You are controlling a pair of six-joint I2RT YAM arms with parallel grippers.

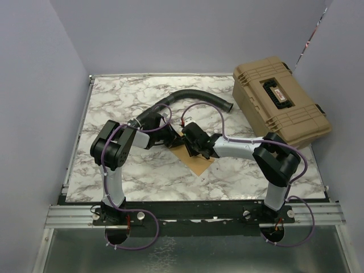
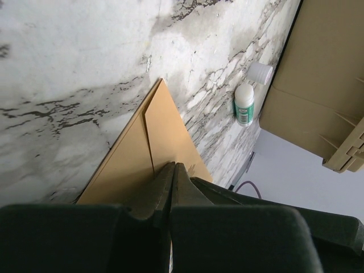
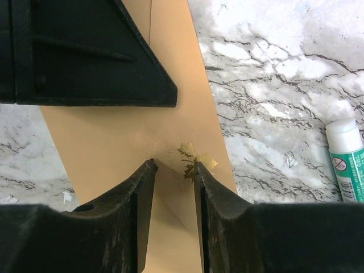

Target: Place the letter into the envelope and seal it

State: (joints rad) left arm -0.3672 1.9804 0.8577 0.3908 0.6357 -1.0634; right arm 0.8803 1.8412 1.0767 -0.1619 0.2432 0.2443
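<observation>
The brown envelope lies flat on the marble table between the two arms. In the left wrist view my left gripper is shut, its tips resting on the envelope beside a seam. In the right wrist view my right gripper is open, its fingertips down on the envelope, straddling a folded point next to a gold leaf print. The left gripper shows black just beyond. From above, both grippers meet over the envelope. No separate paler letter sheet shows.
A green-and-white glue stick lies on the marble right of the envelope; it also shows in the left wrist view beside its white cap. A tan hard case sits at the back right. A black hose curves behind the arms.
</observation>
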